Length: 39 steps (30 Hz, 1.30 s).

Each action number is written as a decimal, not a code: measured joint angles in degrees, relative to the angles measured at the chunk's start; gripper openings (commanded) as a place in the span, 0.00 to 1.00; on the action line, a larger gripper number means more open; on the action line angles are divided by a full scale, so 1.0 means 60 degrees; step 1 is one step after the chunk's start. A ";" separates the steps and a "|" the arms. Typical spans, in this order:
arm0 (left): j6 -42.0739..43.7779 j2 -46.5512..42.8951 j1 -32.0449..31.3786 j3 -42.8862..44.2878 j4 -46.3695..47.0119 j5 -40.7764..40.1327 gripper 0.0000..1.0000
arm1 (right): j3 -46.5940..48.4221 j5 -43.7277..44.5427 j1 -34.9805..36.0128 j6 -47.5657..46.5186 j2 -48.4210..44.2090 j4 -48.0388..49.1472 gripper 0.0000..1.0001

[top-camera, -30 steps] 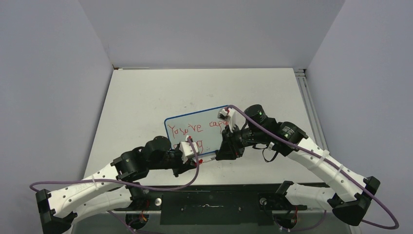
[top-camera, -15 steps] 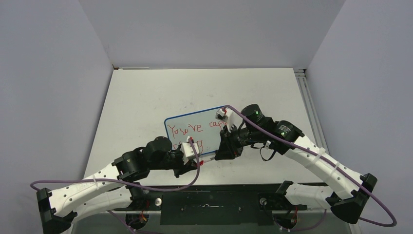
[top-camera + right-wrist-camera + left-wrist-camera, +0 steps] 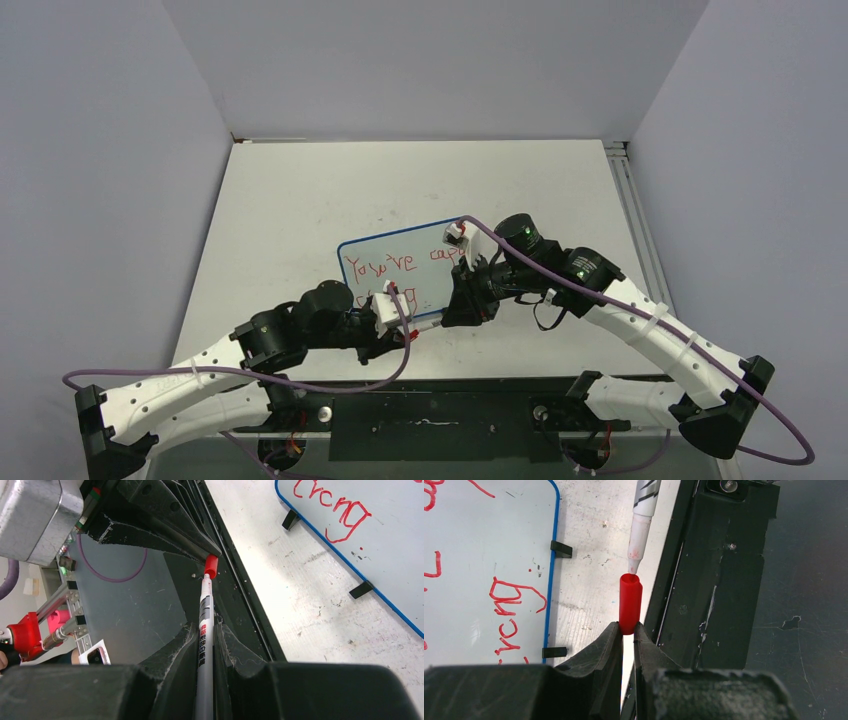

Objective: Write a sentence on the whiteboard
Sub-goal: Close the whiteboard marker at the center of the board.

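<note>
Viewing from above: the whiteboard [image 3: 400, 250] lies flat near the middle of the table [image 3: 290, 190], slightly skewed, its blue frame showing on the far and left edges. Both arms reach in from 6 o'clock and their tips meet just off the board's 5 o'clock corner.

Left gripper [image 3: 626, 630]: fingers pressed in on the base of a red cap [image 3: 630, 600]. The cap stands out of the fingertips towards 12 o'clock in the left wrist view, open mouth up.

Right gripper [image 3: 206, 630]: fingers pinching the white barrel of a marker [image 3: 205, 610], which runs out towards 12 o'clock in the right wrist view.

Marker and cap are in line, end to end. The red-stained nib [image 3: 633, 565] sits right at the cap's mouth; I cannot tell whether it has entered.

The sentence [image 3: 385, 266]: red hand lettering in two lines on the board. The upper line reads roughly "You've cap", with the rest hidden by the right arm. The lower line is mostly hidden in the top view; the wrist views show its end, roughly "rong".

In the left wrist view the board lies at 9 to 10 o'clock of the cap, apart from it. Two black clip feet [image 3: 560, 549] stick out from the board's blue edge onto the scuffed tabletop.
</note>
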 measured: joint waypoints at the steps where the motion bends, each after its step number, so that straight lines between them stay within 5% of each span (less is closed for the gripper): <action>1: 0.0000 -0.0007 -0.0004 0.0000 0.0000 0.0000 0.00 | 0.0000 0.0022 0.0000 -0.0011 0.0000 -0.0004 0.05; 39: 0.0004 -0.0033 -0.0142 -0.0058 0.0000 0.0022 0.00 | -0.0710 -0.0725 0.0069 0.0087 0.0630 0.0747 0.05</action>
